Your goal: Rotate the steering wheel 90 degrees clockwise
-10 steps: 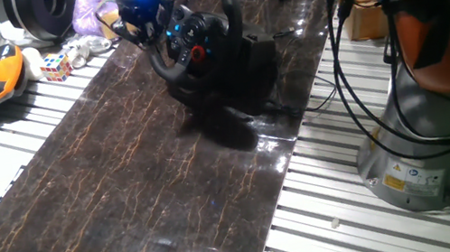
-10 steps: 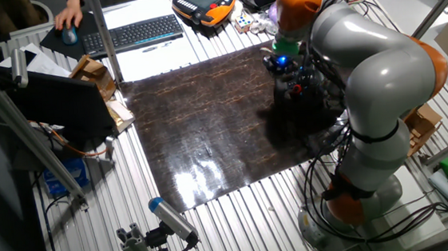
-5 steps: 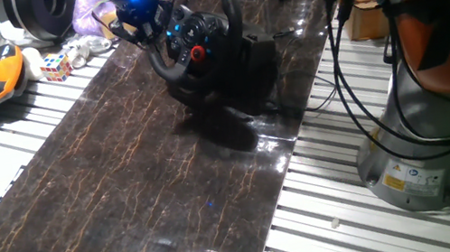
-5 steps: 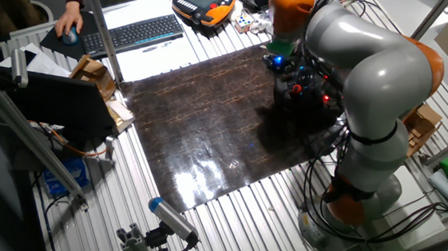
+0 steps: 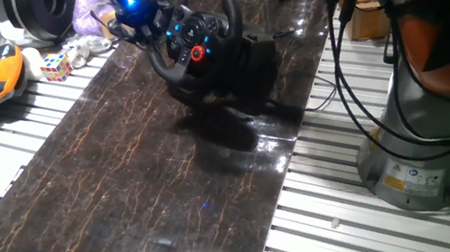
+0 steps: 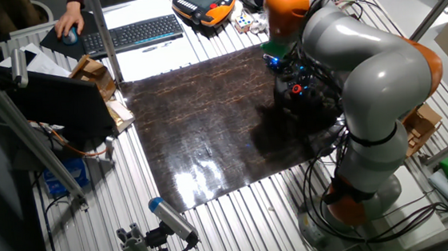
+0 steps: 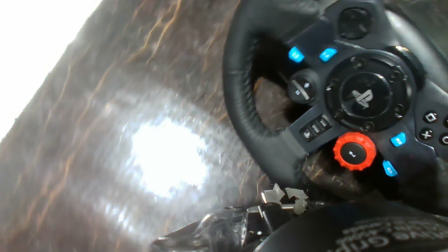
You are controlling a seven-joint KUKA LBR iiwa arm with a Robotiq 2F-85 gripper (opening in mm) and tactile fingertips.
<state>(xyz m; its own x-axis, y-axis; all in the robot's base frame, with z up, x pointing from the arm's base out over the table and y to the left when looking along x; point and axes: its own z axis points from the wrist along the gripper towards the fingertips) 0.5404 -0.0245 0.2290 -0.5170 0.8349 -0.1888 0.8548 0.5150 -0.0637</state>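
Behind steering wheel (image 5: 194,35) rim, hand (image 5: 133,11) half hidden; grip unclear.

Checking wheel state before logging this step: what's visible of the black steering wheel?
The black steering wheel has a thick round rim that looks leather-wrapped with stitching, and a hub carrying a red round button, blue-lit buttons and a centre logo. It stands tilted on a bulky black base at the far end of the dark marbled mat. The gripper sits at its rim; the jaws are shut, but contact isn't clear.
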